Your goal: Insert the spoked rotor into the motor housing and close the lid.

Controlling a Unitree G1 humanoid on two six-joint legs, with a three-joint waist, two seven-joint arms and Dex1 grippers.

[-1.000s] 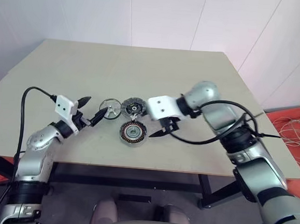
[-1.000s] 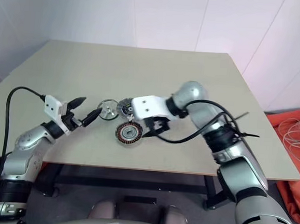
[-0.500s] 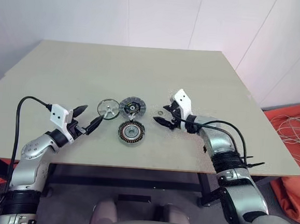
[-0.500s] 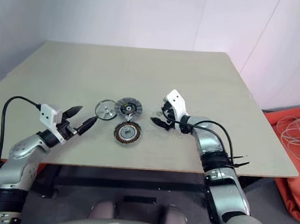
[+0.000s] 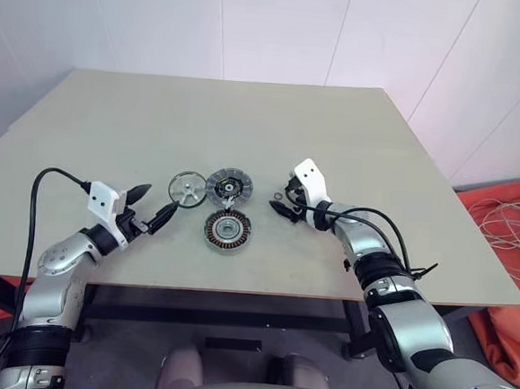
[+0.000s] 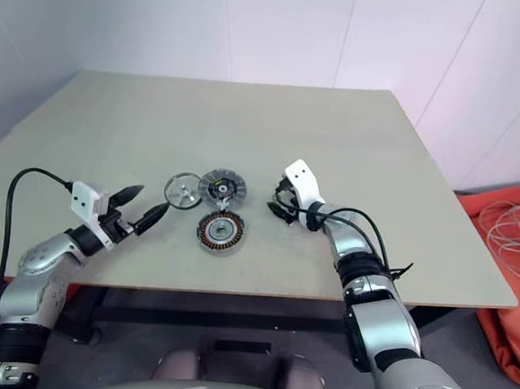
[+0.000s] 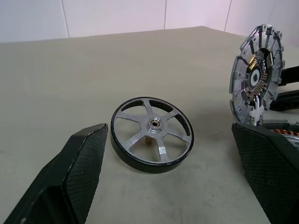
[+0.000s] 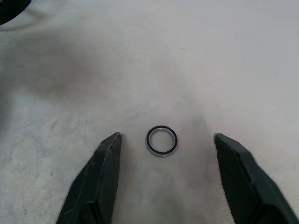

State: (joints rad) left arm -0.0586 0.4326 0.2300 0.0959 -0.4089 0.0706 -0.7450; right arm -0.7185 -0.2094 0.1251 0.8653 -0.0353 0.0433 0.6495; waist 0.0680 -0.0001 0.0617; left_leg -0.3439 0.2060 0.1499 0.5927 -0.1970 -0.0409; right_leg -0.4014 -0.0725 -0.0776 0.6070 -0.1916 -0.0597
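White walls stand behind a plain tan table, and all the small parts lie near its front.

To do this step well, the left gripper should slide forward low and level, so its two fingers pass on both sides of the spoked rotor. It should squeeze the rim softly and lift straight up, so the wheel does not tip or roll away. It should stay clear of the lid.

That claw is wide open and holds nothing. The rotor lies flat on the table just ahead, in line with the gap between the fingers, not touching them.

The right gripper is also open and empty. Its tips sit low over the table, one on each side of a tiny loose ring, apart from it. That ring is not the wheel, so this claw may be aiming at the wrong thing.

Farther out, the lid leans tilted beside the rotor. The motor housing, with its coppery windings, lies flat just in front of the lid. Nothing is inside it yet.
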